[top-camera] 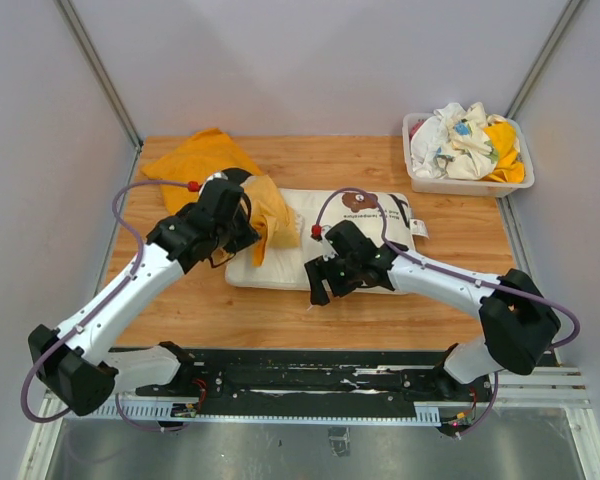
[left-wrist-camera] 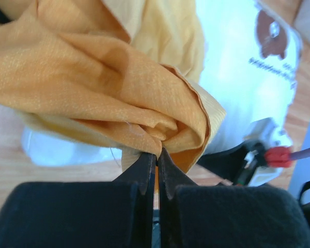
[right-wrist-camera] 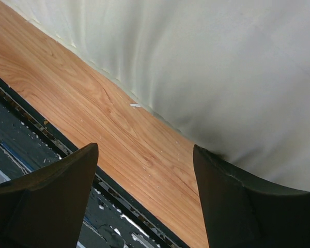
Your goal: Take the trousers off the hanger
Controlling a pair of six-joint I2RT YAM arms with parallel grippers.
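Orange trousers [left-wrist-camera: 108, 88] are bunching in my left gripper [left-wrist-camera: 156, 157], jaws pinching shut on a fold beside the white cushion [top-camera: 280, 268]. My right gripper [right-wrist-camera: 144, 151] is hovering wide apart, holding nothing. Hanger is not showing; I am judging removal unfinished.

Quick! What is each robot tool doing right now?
Left tool: shut on the orange trousers.
Right tool: open, holding nothing, by the white cloth.

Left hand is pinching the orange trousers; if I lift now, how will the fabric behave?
Probably floppy: the orange trousers bunch in soft folds where the left hand pinches them, so they should drape and trail. Likely light, being thin cloth. The pinch holds only a small fold, so it might slip.
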